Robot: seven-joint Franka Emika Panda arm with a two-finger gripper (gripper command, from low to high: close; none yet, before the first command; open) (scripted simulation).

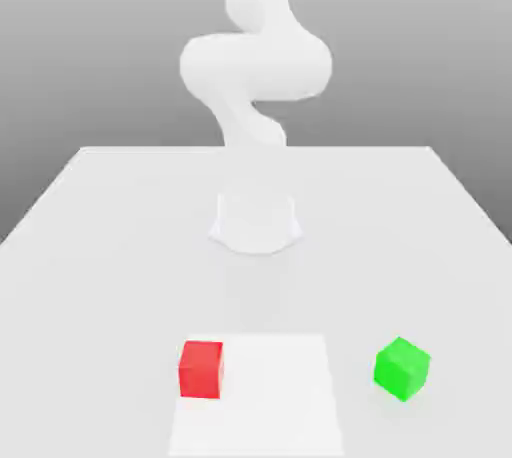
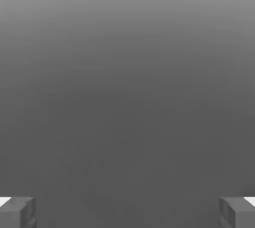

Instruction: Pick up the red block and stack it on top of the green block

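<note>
Waiting with fingers spread wide, the gripper (image 2: 127, 212) holds nothing; reaching down to the red block (image 1: 201, 369) seemingly comes next.

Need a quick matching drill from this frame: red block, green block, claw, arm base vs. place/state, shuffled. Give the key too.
Things:
1. red block
2. green block
3. claw
4. arm base

Places/states:
A. toward the exterior view's right, on the bare table
B. fingers wide apart, nothing between them
C. mid-table, behind both blocks
D. on the left edge of the lighter square patch

Pairs: 1-D, 2-A, 3-B, 4-C
</note>
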